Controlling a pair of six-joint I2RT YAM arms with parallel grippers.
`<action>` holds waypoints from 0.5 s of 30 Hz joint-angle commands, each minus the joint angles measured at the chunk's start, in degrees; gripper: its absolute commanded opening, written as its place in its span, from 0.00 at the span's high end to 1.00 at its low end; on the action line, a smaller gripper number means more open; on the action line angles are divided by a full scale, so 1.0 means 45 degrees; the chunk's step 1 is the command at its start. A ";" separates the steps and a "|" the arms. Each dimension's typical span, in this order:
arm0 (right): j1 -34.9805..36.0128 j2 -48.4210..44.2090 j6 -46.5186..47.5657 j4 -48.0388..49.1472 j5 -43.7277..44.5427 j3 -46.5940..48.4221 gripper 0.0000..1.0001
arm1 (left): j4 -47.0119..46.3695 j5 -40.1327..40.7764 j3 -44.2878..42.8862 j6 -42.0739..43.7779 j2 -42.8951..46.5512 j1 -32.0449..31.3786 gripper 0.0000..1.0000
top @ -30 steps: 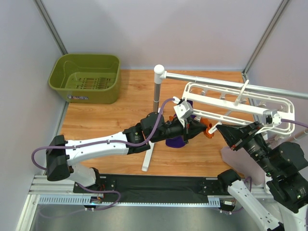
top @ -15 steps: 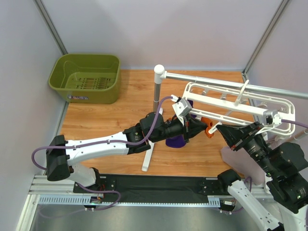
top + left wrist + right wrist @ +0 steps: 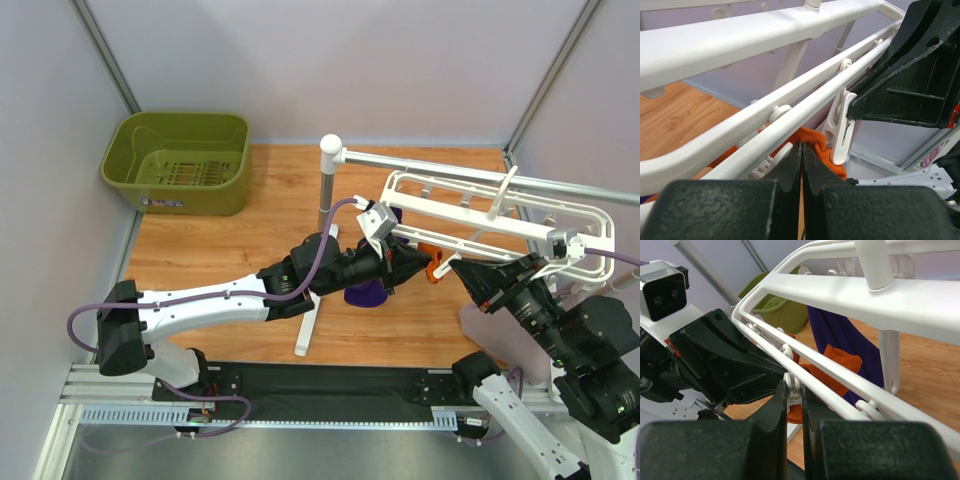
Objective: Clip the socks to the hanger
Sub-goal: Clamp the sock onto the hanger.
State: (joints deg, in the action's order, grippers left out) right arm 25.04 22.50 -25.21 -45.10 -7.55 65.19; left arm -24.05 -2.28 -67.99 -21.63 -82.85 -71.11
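The white hanger (image 3: pixel 480 215) hangs from the silver rail (image 3: pixel 440 162). My left gripper (image 3: pixel 415 262) is shut on an orange sock (image 3: pixel 432 270) and holds it just under the hanger's near bars. In the left wrist view its jaws (image 3: pixel 802 146) pinch the sock's (image 3: pixel 827 152) edge right beside a dangling white clip (image 3: pixel 842 127). My right gripper (image 3: pixel 462 270) faces it from the right and is shut on that clip (image 3: pixel 791 384), squeezing its top. Orange sock fabric (image 3: pixel 840 365) shows under the hanger bars (image 3: pixel 865 292).
A dark purple cloth (image 3: pixel 365 293) hangs from the hanger behind the sock. The rail's white post (image 3: pixel 326 190) stands mid-table on a flat foot. A green basket (image 3: pixel 180 160) sits at the back left corner. Walls close in left, back and right.
My left gripper has edged slightly up toward the hanger with the sock. The right arm has not visibly moved.
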 commanded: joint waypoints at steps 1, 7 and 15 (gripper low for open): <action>0.0042 0.0097 0.0056 -0.1384 -0.0763 -0.0053 1.00 | -0.0632 -0.0039 -0.0595 -0.0116 -0.0085 0.0041 1.00; 0.0042 0.0097 0.0075 -0.1481 -0.0724 -0.0033 0.98 | -0.0436 -0.0098 -0.0634 0.0021 -0.0007 0.0041 1.00; 0.0022 0.0117 -0.0003 -0.1442 -0.0763 -0.0072 0.91 | -0.0475 -0.0176 -0.0634 -0.0038 -0.0066 0.0041 1.00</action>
State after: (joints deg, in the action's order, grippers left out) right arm 25.04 22.50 -25.23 -45.10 -7.53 65.19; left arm -24.03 -2.50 -68.10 -21.61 -83.02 -71.11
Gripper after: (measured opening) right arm 0.087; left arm 0.003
